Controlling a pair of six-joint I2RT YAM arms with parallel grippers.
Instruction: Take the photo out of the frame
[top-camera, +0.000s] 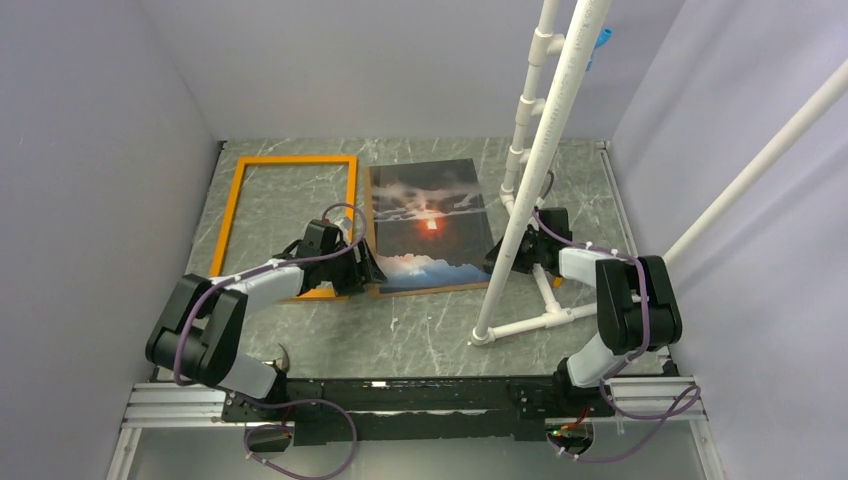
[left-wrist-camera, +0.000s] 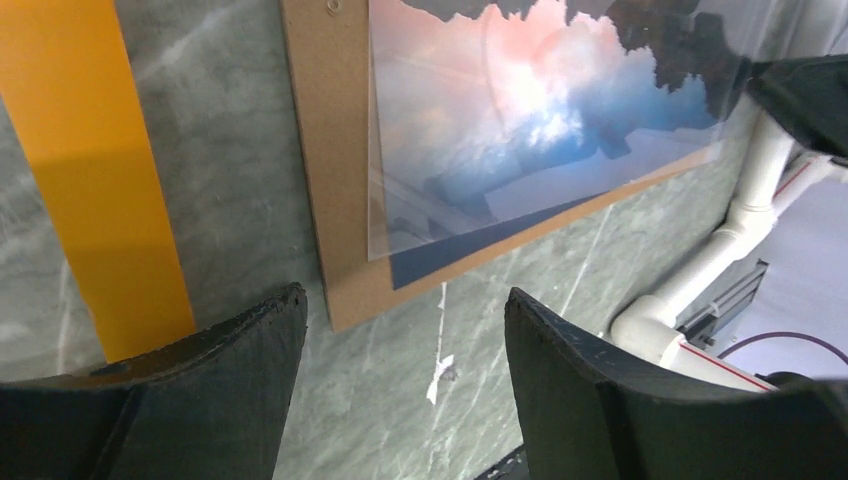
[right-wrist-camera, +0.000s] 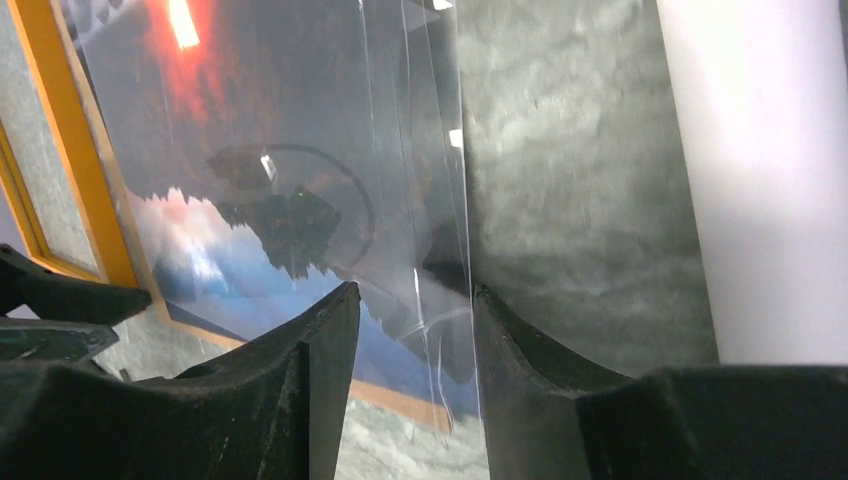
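frame (top-camera: 228, 225) left of photo (top-camera: 430, 215), photo on board (left-wrist-camera: 330, 150)

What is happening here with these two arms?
The orange frame lies empty on the table. The photo lies beside it on a brown backing board, under a clear sheet. The left gripper hovers open over the board's corner. The right gripper is open at the sheet's right edge.

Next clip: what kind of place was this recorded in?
Probably a lab test cell, not a home: plain lilac walls box in a marble-patterned table, a white pipe stand rises at the right, and a metal rail runs along the near edge.
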